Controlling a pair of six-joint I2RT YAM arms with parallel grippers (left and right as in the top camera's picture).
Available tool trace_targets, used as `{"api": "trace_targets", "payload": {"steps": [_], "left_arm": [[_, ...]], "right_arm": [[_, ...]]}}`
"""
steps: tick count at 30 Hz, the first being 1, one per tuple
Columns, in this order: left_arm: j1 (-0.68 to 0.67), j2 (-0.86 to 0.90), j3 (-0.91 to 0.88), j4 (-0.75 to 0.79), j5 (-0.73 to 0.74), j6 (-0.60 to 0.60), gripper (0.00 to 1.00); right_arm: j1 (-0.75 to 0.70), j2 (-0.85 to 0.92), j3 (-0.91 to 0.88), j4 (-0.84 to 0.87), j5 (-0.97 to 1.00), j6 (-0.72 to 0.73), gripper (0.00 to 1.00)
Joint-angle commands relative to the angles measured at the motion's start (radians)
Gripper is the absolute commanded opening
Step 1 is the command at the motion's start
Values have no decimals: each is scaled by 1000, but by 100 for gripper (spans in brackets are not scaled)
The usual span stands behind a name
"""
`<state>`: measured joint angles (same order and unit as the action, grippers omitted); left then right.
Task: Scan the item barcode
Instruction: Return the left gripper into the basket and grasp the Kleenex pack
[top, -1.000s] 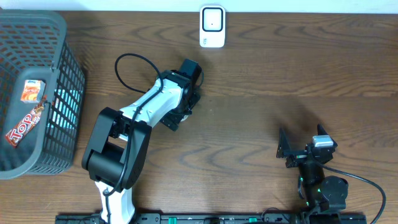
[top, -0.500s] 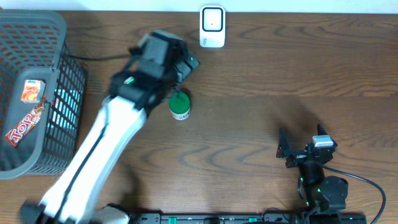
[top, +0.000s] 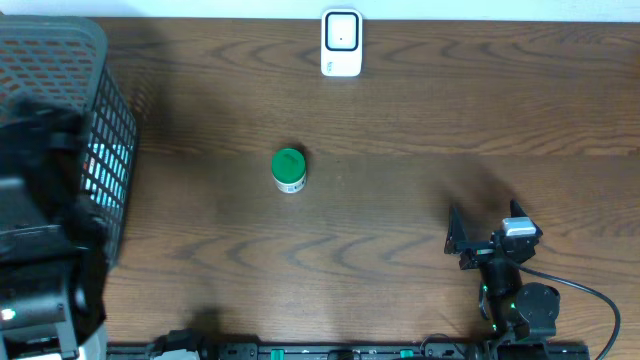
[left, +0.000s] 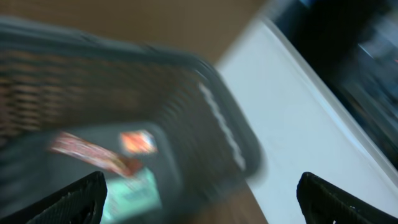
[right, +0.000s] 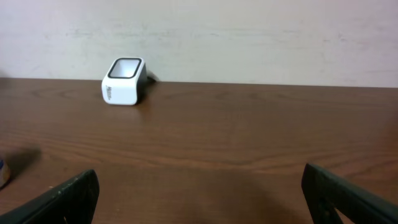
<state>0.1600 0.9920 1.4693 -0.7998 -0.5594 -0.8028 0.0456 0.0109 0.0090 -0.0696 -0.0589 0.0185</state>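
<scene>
The item, a small jar with a green lid (top: 288, 170), stands alone mid-table, and its edge shows at the far left of the right wrist view (right: 2, 174). The white scanner (top: 341, 42) sits at the table's back edge, also seen from the right wrist (right: 124, 81). My left arm (top: 35, 250) is a dark blur over the grey basket (top: 105, 130). My left gripper (left: 204, 200) is open above the basket with nothing between its fingers. My right gripper (top: 485, 238) rests open at the front right, facing the scanner (right: 202, 198).
In the blurred left wrist view the basket (left: 205, 93) holds a red wrapper (left: 93, 155), an orange packet (left: 138, 142) and a teal pack (left: 130, 190). A pale wall (right: 249, 37) stands behind the table.
My left arm has lifted off the green-lidded jar, leaving it on the table, and swung fast to the left over the basket. The right arm has not moved.
</scene>
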Motion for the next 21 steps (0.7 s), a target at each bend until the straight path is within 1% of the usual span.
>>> {"api": "trace_targets", "payload": {"steps": [1, 3, 4, 7, 8, 10, 12, 14, 18, 21], "left_arm": [[198, 38, 4, 0, 56, 25, 98], [310, 73, 4, 4, 165, 26, 98], [361, 96, 4, 16, 233, 47, 98], [481, 184, 4, 69, 458, 172, 98], [506, 218, 4, 91, 526, 223, 98], [537, 286, 4, 148, 655, 379, 98], [549, 352, 4, 184, 734, 539, 98], [550, 415, 4, 192, 744, 663, 98], [550, 534, 4, 196, 742, 853, 98], [550, 614, 4, 196, 742, 967, 98]], "right_arm": [[2, -5, -3, -1, 2, 14, 99], [2, -5, -3, -1, 2, 14, 99], [2, -5, -3, -1, 2, 14, 99], [2, -5, -3, -1, 2, 14, 99], [2, -5, -3, -1, 2, 14, 99], [2, -5, -3, -1, 2, 14, 99], [2, -5, -3, -1, 2, 14, 99], [2, -5, -3, -1, 2, 14, 99], [2, -5, -3, -1, 2, 14, 99], [2, -5, -3, -1, 2, 14, 99]]}}
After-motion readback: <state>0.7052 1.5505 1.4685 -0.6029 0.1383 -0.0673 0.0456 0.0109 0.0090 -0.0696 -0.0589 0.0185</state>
